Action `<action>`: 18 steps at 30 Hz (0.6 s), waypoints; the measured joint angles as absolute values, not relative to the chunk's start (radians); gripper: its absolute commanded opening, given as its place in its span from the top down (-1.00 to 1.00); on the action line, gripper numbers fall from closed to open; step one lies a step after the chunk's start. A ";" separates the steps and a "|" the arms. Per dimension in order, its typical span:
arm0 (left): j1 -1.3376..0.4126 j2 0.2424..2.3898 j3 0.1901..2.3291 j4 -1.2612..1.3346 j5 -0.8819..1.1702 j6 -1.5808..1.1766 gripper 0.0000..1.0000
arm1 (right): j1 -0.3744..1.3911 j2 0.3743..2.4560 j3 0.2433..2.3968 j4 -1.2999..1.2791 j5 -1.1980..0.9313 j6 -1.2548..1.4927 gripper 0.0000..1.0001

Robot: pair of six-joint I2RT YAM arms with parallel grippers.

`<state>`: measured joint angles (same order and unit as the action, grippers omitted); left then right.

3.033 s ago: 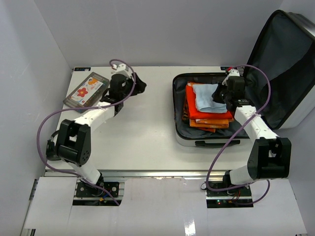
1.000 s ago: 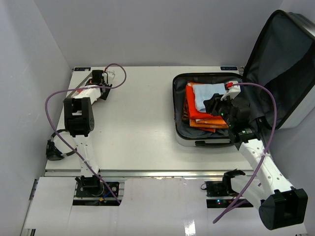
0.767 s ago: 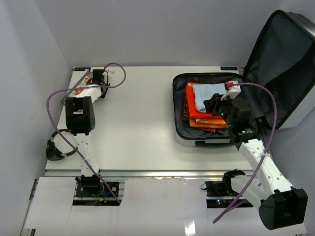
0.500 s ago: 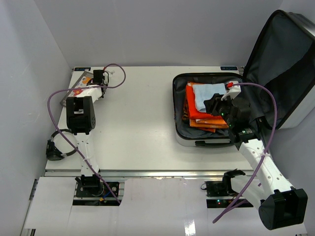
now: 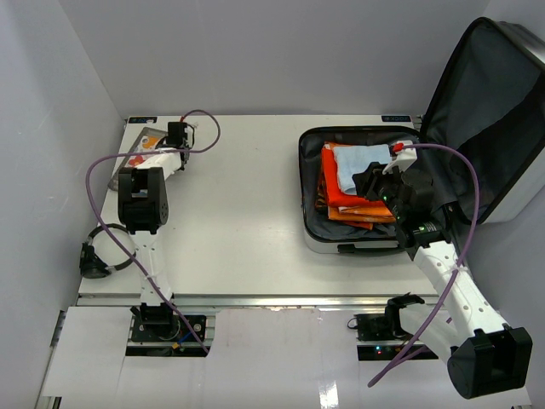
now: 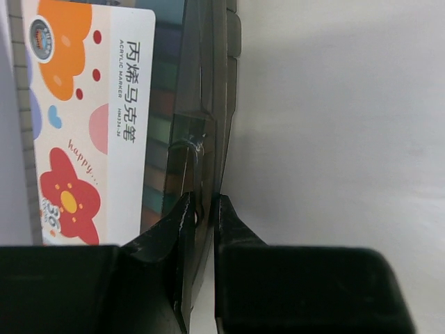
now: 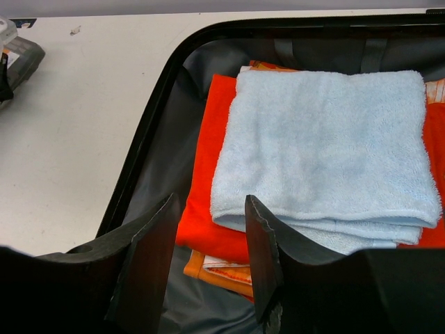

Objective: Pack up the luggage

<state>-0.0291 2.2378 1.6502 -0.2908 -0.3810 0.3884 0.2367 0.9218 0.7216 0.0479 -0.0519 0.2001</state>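
The luggage [image 5: 304,192] lies open at the right of the table, its lid [image 5: 485,119] standing up at its right side. Inside, a light blue towel [image 7: 327,146] tops folded orange cloths [image 7: 208,181]. My right gripper [image 7: 210,209] hovers open over the near left corner of that stack, holding nothing. At the far left a flat grey marker case with a flower label [image 6: 90,118] lies on the table. My left gripper [image 6: 203,205] is shut on the case's thin right edge, one finger [image 6: 170,236] on each face. In the top view that gripper [image 5: 163,143] sits at the case's [image 5: 140,146] right end.
White walls close in the table at the back and on the left, right next to the marker case. The lid leans over the table's right edge. The left arm's purple cable [image 5: 200,128] loops just behind the wrist.
The left jaws have closed onto the marker case's edge, and the wrist has come down and left to the case. The right arm has risen and shifted sideways, and its jaws have partly opened.
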 measured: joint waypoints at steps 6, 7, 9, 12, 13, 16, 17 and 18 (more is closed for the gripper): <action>-0.100 2.112 1.533 -0.363 -0.229 0.242 1.00 | 0.236 0.921 0.722 0.048 -0.060 0.200 -0.01; -0.114 2.097 1.525 -0.379 -0.213 0.228 1.00 | 0.236 0.920 0.722 0.048 -0.061 0.200 -0.01; -0.145 2.075 1.518 -0.408 -0.188 0.203 1.00 | 0.236 0.918 0.722 0.047 -0.062 0.200 -0.01; -0.194 2.036 1.517 -0.449 -0.151 0.172 1.00 | 0.236 0.913 0.722 0.048 -0.062 0.200 -0.02; -0.208 2.015 1.517 -0.466 -0.136 0.164 1.00 | 0.236 0.913 0.722 0.048 -0.062 0.200 -0.02; -0.240 1.928 1.515 -0.497 -0.090 0.136 1.00 | 0.236 0.916 0.722 0.048 -0.063 0.200 -0.02; -0.251 1.893 1.513 -0.503 -0.073 0.124 1.00 | 0.236 0.919 0.722 0.048 -0.064 0.200 -0.03; -0.257 1.863 1.513 -0.510 -0.060 0.115 1.00 | 0.236 0.923 0.722 0.048 -0.066 0.200 -0.03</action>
<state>-0.2572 1.8625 1.5130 -0.5096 -0.0596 0.1147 0.2359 0.9227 0.7216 0.0479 -0.0661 0.2005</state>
